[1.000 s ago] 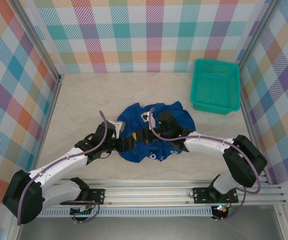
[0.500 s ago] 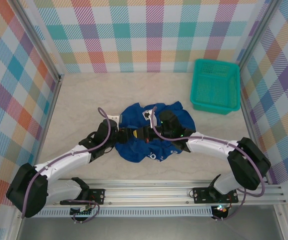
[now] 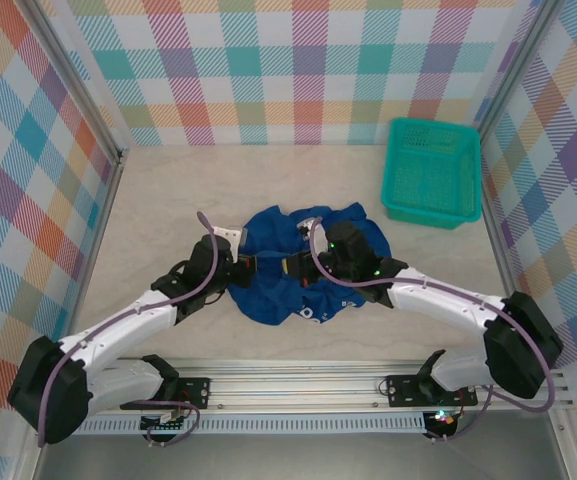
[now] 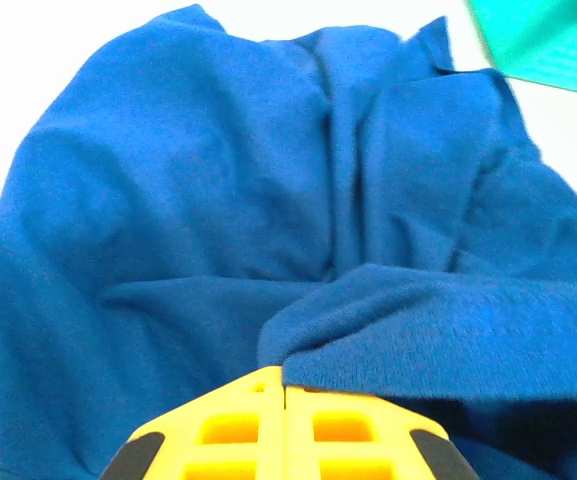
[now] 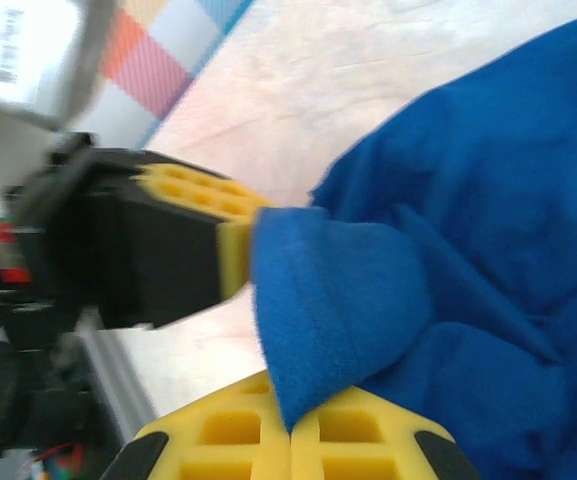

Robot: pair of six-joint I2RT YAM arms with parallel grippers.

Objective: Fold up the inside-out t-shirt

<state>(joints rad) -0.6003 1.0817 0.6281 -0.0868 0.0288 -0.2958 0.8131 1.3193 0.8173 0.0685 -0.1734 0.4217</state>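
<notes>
Left claw (image 4: 284,388) and right claw (image 5: 290,428) each clench thin shirt (image 4: 168,200) hem mid-frame; a hard pull could slip it free.

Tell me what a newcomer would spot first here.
A crumpled blue t-shirt lies in the middle of the table. The left gripper and right gripper meet over it, each shut on a fold of cloth. A teal basket sits at the far right corner.
</notes>
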